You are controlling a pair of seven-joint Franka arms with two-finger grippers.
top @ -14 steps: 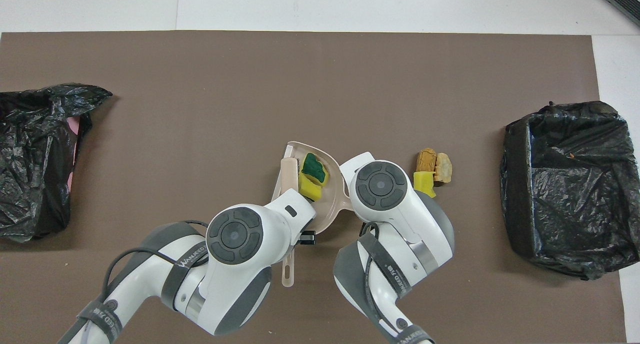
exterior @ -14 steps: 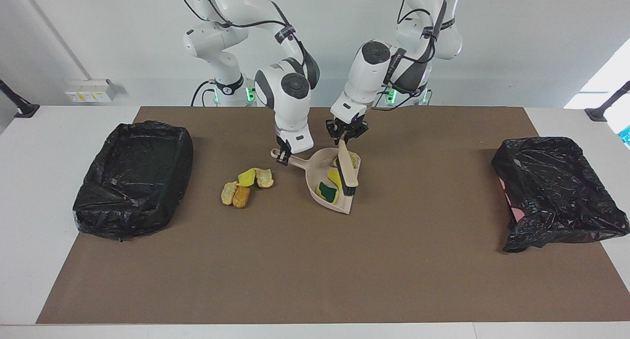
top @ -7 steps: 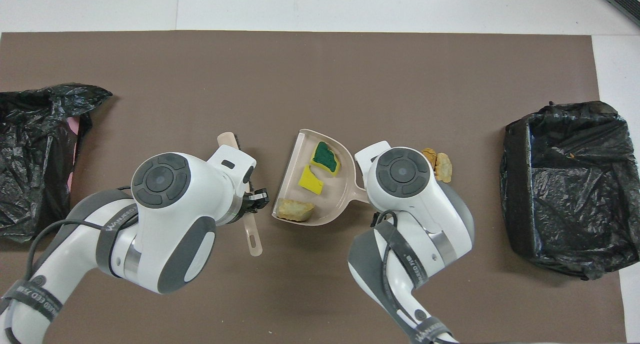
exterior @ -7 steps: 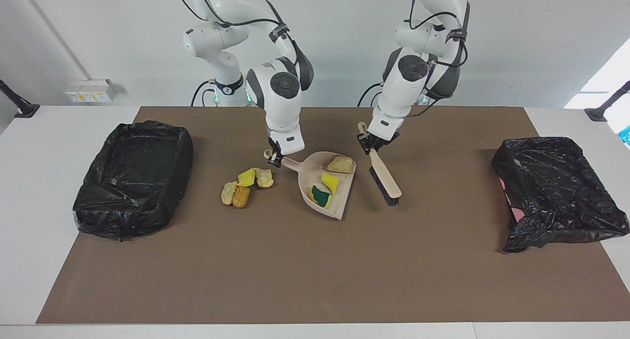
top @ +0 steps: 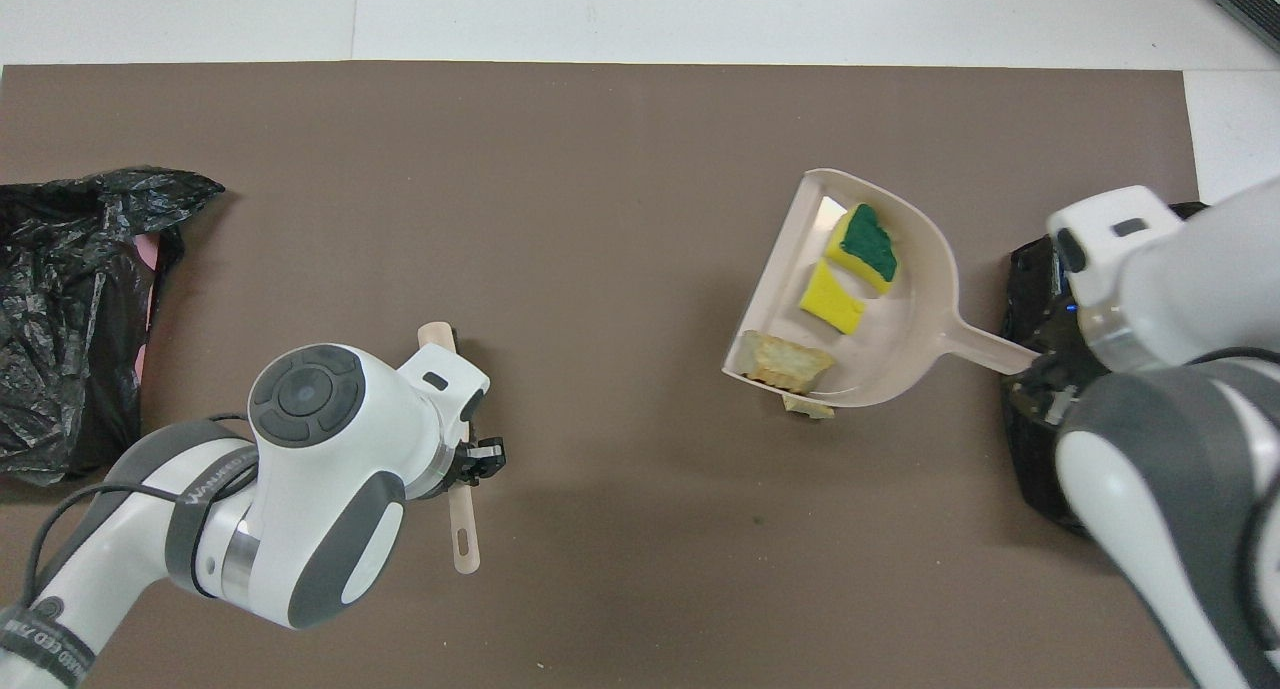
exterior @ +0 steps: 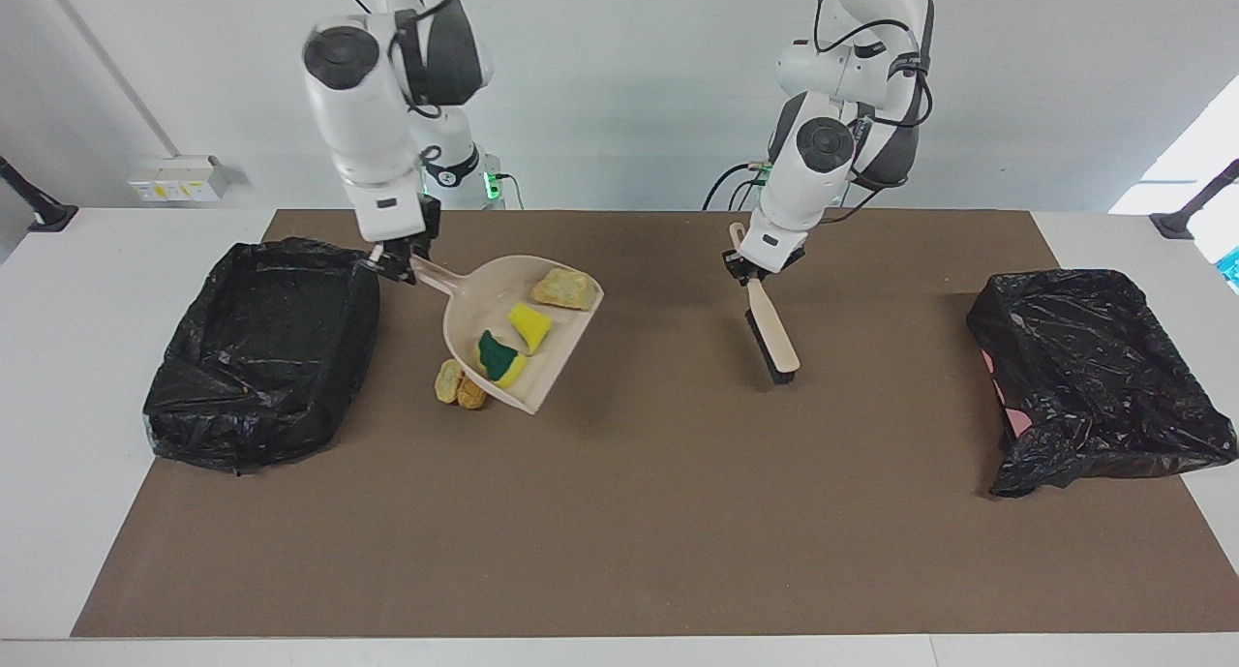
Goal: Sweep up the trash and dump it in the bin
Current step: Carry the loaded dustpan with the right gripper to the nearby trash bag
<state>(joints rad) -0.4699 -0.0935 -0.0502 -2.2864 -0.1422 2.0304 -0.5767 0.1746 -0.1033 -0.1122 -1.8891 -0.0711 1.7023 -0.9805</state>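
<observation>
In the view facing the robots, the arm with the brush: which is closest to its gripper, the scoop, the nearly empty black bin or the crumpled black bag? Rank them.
From the left gripper, shut on the brush:
1. Dustpan, raised, toward the right arm's end, carrying three scraps.
2. Crumpled black bag, at the left arm's end of the table.
3. Black bin, at the right arm's end.

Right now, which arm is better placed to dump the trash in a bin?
The right arm. Its tool holds the dustpan, loaded with trash, raised beside the bin. The left tool holds only the brush.
</observation>
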